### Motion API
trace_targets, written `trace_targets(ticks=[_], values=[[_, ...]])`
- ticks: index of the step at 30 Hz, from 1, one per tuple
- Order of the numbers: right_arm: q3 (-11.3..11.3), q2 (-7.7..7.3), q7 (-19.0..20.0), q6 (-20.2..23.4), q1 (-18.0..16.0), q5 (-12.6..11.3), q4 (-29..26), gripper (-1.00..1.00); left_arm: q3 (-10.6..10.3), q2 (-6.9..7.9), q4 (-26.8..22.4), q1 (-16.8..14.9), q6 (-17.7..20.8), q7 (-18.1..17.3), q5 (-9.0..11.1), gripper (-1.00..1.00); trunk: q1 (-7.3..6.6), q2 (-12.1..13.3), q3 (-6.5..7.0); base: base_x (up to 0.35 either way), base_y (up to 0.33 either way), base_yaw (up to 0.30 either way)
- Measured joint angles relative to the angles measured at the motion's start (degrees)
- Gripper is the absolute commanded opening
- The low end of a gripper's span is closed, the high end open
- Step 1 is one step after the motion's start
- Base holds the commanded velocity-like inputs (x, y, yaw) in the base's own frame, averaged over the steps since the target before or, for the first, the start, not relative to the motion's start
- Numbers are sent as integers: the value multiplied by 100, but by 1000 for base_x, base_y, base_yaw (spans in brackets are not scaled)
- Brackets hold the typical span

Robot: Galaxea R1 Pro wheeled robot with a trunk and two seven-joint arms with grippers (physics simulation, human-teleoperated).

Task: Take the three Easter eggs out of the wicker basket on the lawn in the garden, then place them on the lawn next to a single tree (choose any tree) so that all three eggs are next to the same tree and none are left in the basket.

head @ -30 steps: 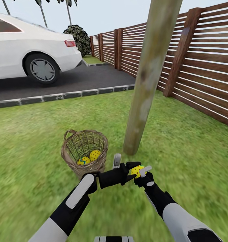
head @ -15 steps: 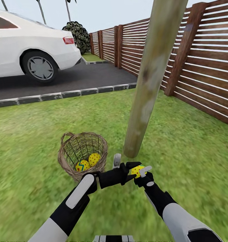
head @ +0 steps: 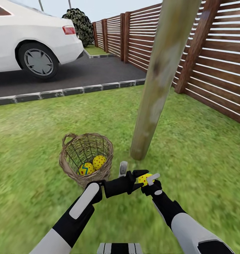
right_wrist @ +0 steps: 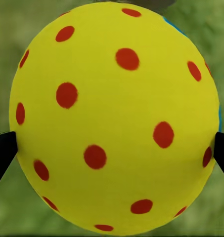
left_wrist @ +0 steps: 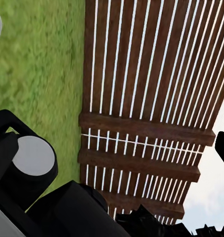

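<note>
The wicker basket (head: 85, 155) stands on the lawn (head: 35, 141), with two yellow Easter eggs (head: 92, 165) lying inside it. Just right of it rises the tree (head: 156, 84), its pale trunk meeting the grass close by. My right gripper (head: 145, 179) is shut on the third egg (right_wrist: 114, 116), yellow with red dots, and holds it above the grass a little in front of the trunk's foot. My left gripper (head: 128, 171) hovers between basket and held egg, open, with nothing between its fingers.
A brown slatted fence (head: 211, 60) runs along the right and back. A white car (head: 28, 38) is parked on the dark driveway (head: 95, 72) behind a grey kerb (head: 63, 92). A dark bush (head: 79, 24) stands far back.
The whole picture has shifted, so the camera has moved: basket, tree and car sit slightly differently. Both arms keep the same pose, and the right gripper still holds the egg.
</note>
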Motion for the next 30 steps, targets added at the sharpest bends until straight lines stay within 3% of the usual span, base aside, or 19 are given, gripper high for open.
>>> trace_targets(ticks=[26,30], values=[[0,-8,4,6,0,0,0,-100,0,1,0,0,0,0,0,100,67,-35,-576,0,0,0],[0,-8,1,6,0,0,0,-100,0,2,-2,0,-2,0,2,100,66,-35,-577,52,0,0]])
